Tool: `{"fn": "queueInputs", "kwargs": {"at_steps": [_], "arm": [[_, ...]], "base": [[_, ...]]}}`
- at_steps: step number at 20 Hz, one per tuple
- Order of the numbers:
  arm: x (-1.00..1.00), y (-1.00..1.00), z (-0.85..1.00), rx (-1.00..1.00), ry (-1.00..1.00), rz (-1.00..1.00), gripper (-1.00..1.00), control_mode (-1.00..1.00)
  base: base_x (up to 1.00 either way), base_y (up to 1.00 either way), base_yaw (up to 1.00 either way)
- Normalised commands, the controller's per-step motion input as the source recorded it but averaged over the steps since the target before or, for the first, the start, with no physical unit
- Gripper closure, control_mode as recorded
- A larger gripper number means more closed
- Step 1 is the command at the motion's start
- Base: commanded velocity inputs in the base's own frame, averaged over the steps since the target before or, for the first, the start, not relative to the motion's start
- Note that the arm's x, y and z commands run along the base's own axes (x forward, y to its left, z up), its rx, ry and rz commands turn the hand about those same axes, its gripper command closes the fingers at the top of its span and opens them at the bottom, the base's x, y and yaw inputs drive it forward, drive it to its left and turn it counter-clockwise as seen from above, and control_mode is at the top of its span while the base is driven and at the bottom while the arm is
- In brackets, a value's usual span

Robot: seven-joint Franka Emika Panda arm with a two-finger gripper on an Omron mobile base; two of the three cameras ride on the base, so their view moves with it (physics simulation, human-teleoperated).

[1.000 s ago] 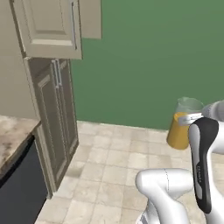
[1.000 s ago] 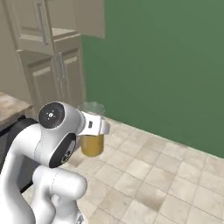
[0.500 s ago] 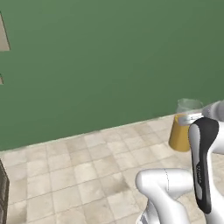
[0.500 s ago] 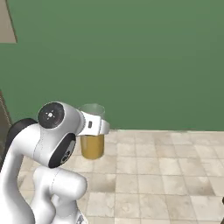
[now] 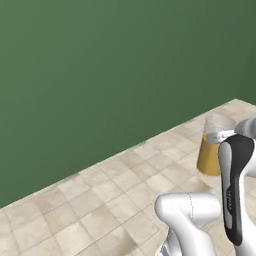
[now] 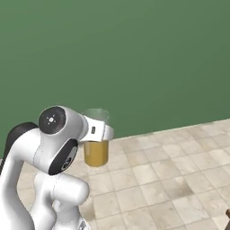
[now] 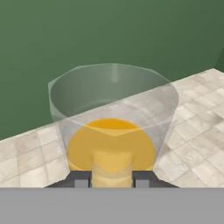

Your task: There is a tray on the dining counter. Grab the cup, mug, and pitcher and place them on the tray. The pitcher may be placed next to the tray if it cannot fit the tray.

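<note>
Green wall (image 5: 100,75) takes the upper part of all three views, plain and dark, and below it lies a floor of beige stone tiles (image 5: 100,200) with thin pale joints. In the left base view the white arm (image 5: 200,220) rises at the lower right, and in the right base view it stands at the lower left with one round dark joint. The pitcher (image 6: 95,139) is in the air in front of the wall, at the centre left of the right base view and at the right edge of the left base view (image 5: 212,150). It is a clear vessel, a little wider at the top; the upper half is transparent and the lower half is yellow-orange. In the hand view the pitcher (image 7: 113,118) stands in the middle of the frame, seen from above into its open mouth, with an orange disc at the bottom. The gripper (image 7: 112,177) is at the bottom centre of the hand view, partly closed, and its two dark fingertips (image 7: 81,178) clamp a narrow orange part of the pitcher between them.
</note>
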Motion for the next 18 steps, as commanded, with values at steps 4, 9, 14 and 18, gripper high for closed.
{"fn": "queueInputs", "kwargs": {"at_steps": [4,9,14,18], "arm": [[0.0,0.0,0.0,0.0,0.0,0.0,1.0,1.0],[0.0,0.0,0.0,0.0,0.0,0.0,1.0,1.0],[0.0,0.0,0.0,0.0,0.0,0.0,1.0,1.0],[0.0,0.0,0.0,0.0,0.0,0.0,1.0,1.0]], "base": [[1.0,0.33,-0.35],[1.0,0.28,-0.36],[0.99,0.0,-0.51],[0.73,0.09,-0.69]]}}
